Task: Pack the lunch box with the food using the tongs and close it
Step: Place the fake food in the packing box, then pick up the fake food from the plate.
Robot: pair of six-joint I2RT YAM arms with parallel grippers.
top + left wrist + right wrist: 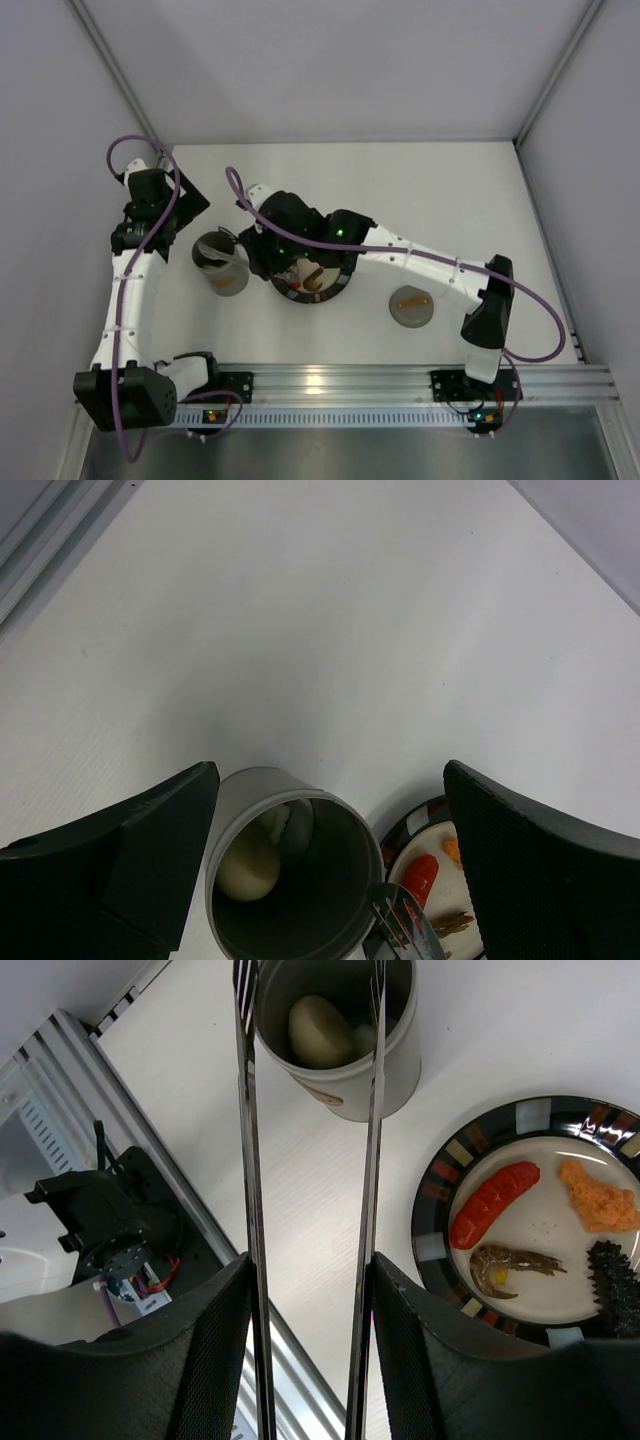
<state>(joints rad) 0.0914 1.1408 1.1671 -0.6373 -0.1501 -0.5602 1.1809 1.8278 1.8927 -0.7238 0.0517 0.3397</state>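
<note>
done: white rounded lump [318, 1030] in grey metal lunch box [400, 1060] | todo: red sausage [493, 1203] + rest on black-rimmed plate [435, 1210], grey lid [411, 305] off | right gripper [312, 1280] pinching silver tongs [250, 1210], left gripper [328, 780] wide open

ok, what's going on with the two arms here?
The right gripper holds the tongs, whose arms stand apart and reach over the lunch box. A white lump already lies inside. The sausage, the orange piece and other bits are on the plate. The lid lies on the table apart from the box. The left gripper is open near the box, holding nothing.
</note>
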